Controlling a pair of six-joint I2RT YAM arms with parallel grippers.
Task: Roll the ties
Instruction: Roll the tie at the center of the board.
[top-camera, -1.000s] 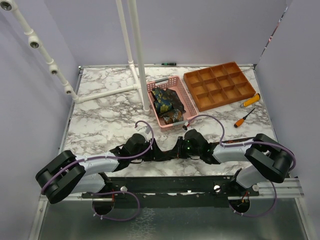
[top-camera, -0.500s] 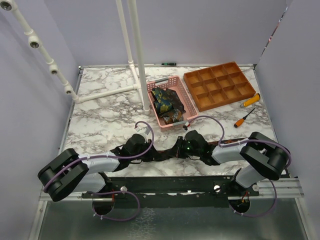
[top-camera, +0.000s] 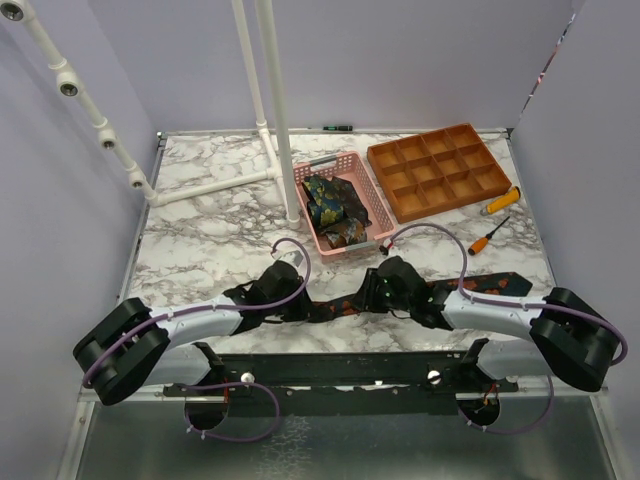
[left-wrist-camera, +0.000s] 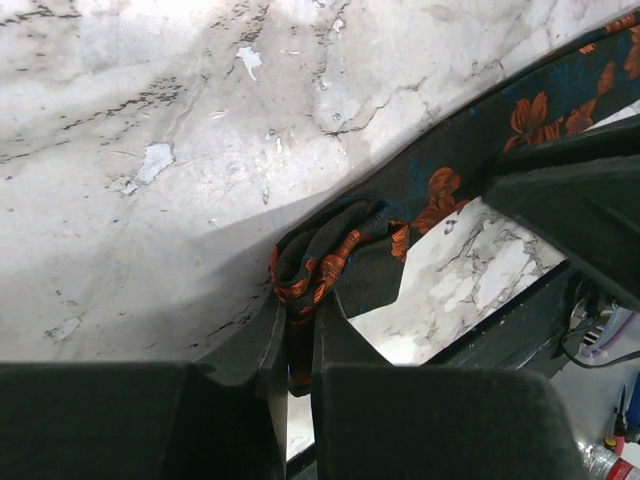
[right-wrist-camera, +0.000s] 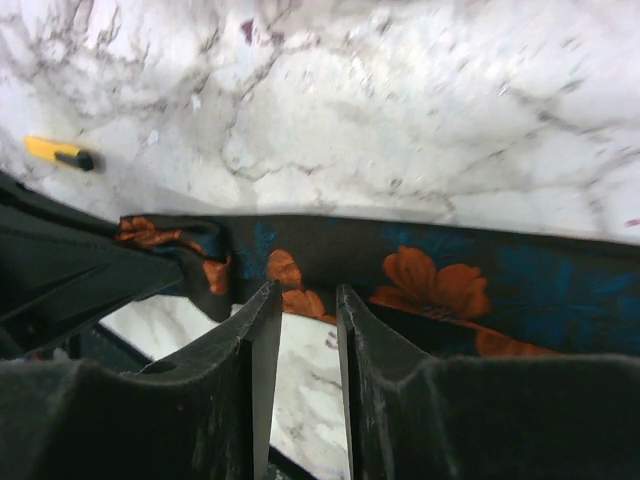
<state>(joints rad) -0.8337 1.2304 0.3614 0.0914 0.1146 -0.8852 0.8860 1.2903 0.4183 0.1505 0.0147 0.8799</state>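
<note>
Your left gripper (left-wrist-camera: 298, 325) is pinched tight on the bunched end of the orange-flowered tie (left-wrist-camera: 450, 165), which stretches along the table's (top-camera: 200, 235) near edge. Your right gripper (right-wrist-camera: 305, 300) stands narrowly parted at the strip's edge, gripping nothing. More ties (top-camera: 330, 210) lie in the pink basket (top-camera: 347, 160) toward the far edge.

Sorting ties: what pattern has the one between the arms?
Tie: orange-red flowers on dark navy; right wrist view.

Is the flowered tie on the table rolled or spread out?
Mostly spread: the flowered tie lies as a long strip; only one end is bunched in the left gripper.
</note>
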